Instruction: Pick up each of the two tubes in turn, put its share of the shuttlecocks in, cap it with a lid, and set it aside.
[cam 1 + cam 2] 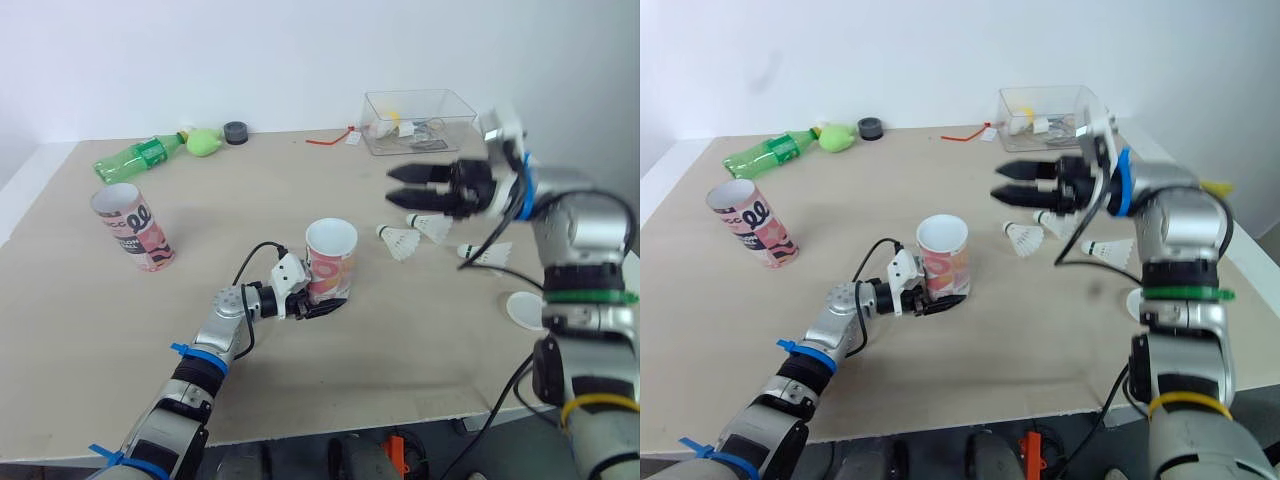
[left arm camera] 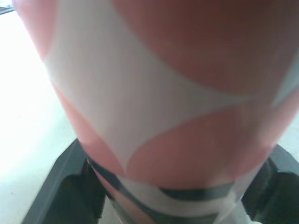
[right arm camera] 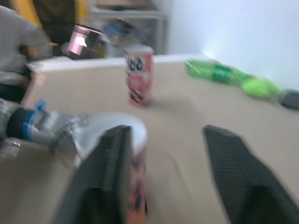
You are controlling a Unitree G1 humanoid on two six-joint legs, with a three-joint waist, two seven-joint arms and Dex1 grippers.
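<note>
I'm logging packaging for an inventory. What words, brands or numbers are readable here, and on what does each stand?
No text can be quoted with confidence.
Far tube: black lettering on its pink and white wrap, too blurred to read.
Nearer tube: pink and white pattern, no legible text.
Green bottle: any print is too small to read.

Robot test lab: bare wooden table [image 1: 400, 350], blank white wall [image 1: 200, 60], clear plastic bin [image 1: 455, 108] of oddments.

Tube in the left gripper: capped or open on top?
Open: the tube stands upright in the left gripper, its round white mouth uncovered.
</note>
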